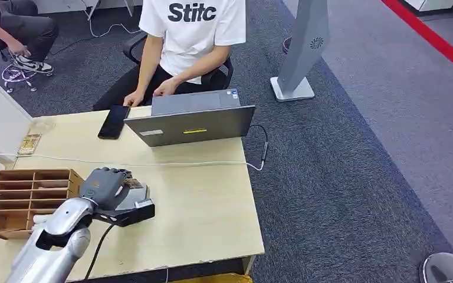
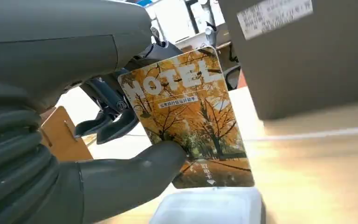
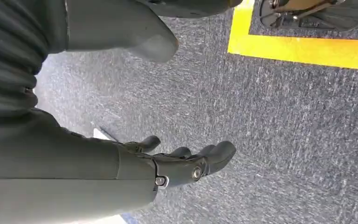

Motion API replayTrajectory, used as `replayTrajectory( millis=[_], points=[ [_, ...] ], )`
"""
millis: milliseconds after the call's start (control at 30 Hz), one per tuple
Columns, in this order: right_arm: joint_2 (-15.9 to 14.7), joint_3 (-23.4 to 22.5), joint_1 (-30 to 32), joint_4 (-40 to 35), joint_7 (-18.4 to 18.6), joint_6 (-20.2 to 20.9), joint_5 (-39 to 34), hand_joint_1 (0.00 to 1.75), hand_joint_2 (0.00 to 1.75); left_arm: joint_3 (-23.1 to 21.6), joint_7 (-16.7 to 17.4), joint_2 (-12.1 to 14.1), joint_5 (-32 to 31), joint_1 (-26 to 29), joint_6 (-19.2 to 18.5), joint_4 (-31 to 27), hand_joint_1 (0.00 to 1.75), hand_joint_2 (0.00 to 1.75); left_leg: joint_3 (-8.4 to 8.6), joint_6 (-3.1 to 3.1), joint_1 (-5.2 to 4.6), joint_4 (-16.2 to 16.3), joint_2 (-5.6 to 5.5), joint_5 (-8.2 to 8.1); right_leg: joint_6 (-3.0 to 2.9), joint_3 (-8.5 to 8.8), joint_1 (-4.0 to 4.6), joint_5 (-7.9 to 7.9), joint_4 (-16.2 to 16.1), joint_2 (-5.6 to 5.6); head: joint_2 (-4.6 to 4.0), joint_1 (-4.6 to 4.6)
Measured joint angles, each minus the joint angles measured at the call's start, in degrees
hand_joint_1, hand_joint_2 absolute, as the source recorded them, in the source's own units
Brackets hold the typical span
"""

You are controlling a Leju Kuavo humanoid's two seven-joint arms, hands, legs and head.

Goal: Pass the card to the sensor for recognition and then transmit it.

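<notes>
The left hand (image 1: 107, 187) pinched the card (image 2: 191, 116) between thumb and fingers, holding it upright, long axis near vertical, its lower edge just above the white sensor (image 2: 209, 207) on the table (image 1: 200, 200). A wooden organizer (image 1: 29, 197) stood beside the hand; a laptop (image 1: 191, 124) stood beyond. The right hand (image 3: 186, 163) hung released above carpet.

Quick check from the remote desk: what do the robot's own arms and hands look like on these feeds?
The left arm is silver metal, with a black cable beside it. The left robot hand has a grey ribbed cover, thick grey thumb and darker fingers. The right robot hand matches: grey shell, dark fingers, small silver screws.
</notes>
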Motion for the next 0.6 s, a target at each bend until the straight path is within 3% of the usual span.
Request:
replayTrajectory(
  millis=[200, 600],
  points=[
    [0.00, 0.00, 0.01, 0.02, 0.57, -0.02, -0.02, 0.00, 1.75, -1.11, 1.79, -0.04, -1.84, -0.49, 0.65, 3.28, 1.75, 1.75, -0.01, 0.00, 0.00, 0.00, 0.00, 0.00, 0.00, 0.00, -0.01, 0.00, 0.00, 0.00, 0.00, -0.02],
    [0.02, 0.00, 0.01, 0.02, 0.59, -0.02, 0.11, 0.00, 1.75, -1.79, 1.90, -0.83, -3.08, -0.84, 1.99, 6.78, 1.75, 1.75, 0.03, 0.03, 0.00, -0.01, -0.03, 0.02, 0.00, 0.08, 0.00, 0.00, 0.00, -0.06, 0.00, -0.02]
  ],
)
